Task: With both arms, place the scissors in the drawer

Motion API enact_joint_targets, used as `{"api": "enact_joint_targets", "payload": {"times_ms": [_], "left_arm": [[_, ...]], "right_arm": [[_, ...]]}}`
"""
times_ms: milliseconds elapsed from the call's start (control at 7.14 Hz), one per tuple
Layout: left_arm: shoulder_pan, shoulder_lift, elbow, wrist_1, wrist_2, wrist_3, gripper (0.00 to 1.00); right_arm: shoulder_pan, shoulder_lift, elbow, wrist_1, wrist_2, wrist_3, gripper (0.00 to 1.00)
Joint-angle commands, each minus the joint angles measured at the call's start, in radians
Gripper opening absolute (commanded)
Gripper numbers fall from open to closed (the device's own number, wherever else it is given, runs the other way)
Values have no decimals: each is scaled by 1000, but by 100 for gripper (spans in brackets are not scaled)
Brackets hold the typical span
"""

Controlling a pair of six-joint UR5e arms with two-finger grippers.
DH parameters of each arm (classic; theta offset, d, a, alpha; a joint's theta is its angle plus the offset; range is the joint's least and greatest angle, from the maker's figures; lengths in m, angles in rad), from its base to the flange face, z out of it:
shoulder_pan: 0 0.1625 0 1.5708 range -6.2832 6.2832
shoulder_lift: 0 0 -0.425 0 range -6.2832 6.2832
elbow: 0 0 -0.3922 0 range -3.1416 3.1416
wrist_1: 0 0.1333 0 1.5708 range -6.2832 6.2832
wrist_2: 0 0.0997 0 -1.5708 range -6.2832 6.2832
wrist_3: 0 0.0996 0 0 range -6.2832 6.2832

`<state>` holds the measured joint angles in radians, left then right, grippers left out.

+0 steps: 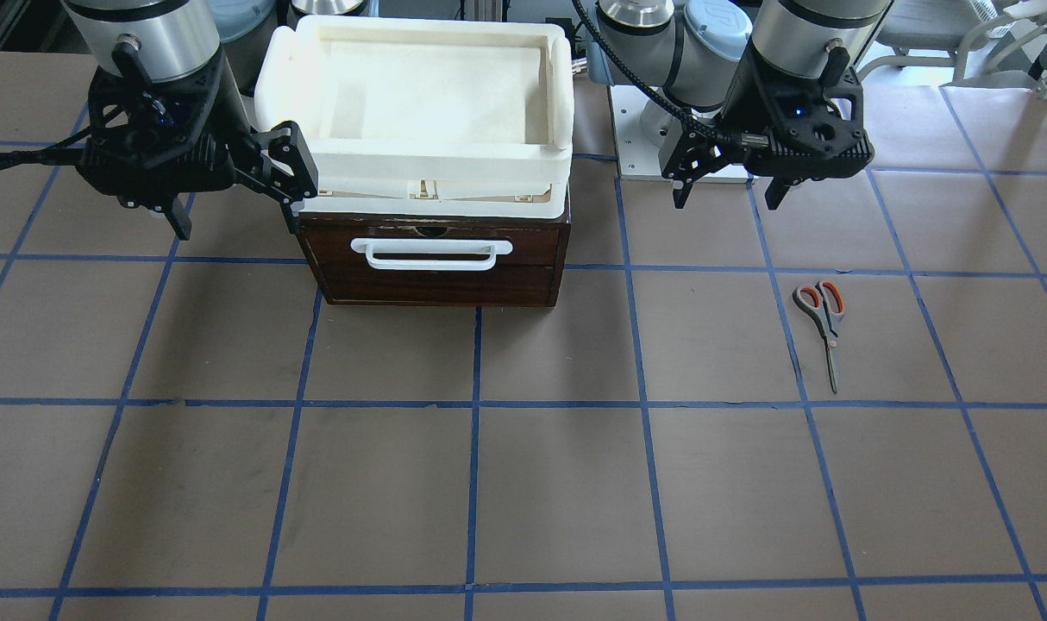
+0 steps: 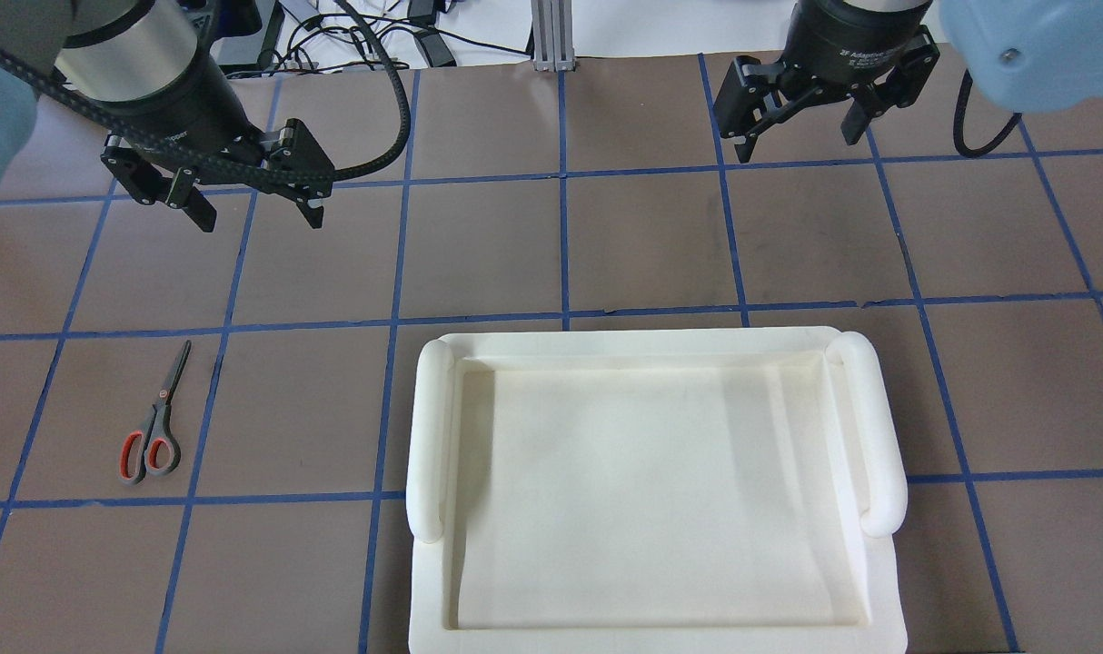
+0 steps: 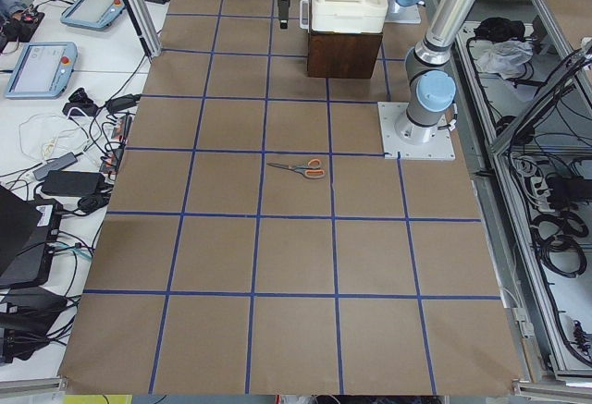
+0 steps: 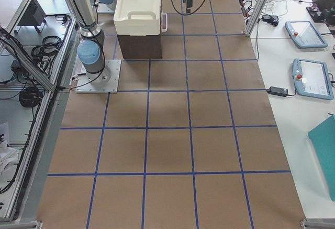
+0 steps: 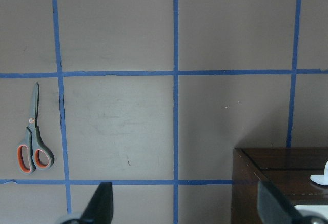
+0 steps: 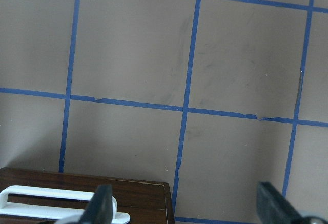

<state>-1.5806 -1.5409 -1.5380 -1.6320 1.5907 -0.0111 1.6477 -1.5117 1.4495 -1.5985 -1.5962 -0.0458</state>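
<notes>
The scissors (image 1: 827, 332) lie closed and flat on the brown table, also seen in the overhead view (image 2: 163, 404) and the left wrist view (image 5: 32, 131). The drawer (image 1: 433, 280) is shut, its white bar handle (image 1: 431, 253) facing away from the robot. My left gripper (image 1: 729, 200) is open and empty, hovering above the table between the scissors and the drawer box; it also shows in the overhead view (image 2: 258, 216). My right gripper (image 1: 237, 214) is open and empty, close beside the box's other side, and shows in the overhead view (image 2: 799, 141).
A cream-white plastic tray (image 1: 437, 164) sits on top of the drawer box and hides it in the overhead view (image 2: 429, 427). The left arm's base plate (image 1: 653, 147) stands beside the box. Blue tape lines grid the table.
</notes>
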Motion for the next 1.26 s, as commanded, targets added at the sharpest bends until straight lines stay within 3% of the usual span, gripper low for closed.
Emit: {"api": "enact_joint_targets", "payload": {"times_ms": [0,140,420,701,1121], "left_arm": [[5,19,-37,1,-5,23,100],[7,30,-65,9,-3,69,100],[68,57,-114,6,-3,195,100],[192,97,-162,3,0,352,100],[400,90,-256,12,0,384,100]], "right_arm": [[0,27,37,-73,2,93,100],[1,28,54,-111,-4,181,100],[12,50,55,-101,-11,611,100],[71,103,52,-112,-4,984,100],[167,174,45,-112,-13,1410,100]]}}
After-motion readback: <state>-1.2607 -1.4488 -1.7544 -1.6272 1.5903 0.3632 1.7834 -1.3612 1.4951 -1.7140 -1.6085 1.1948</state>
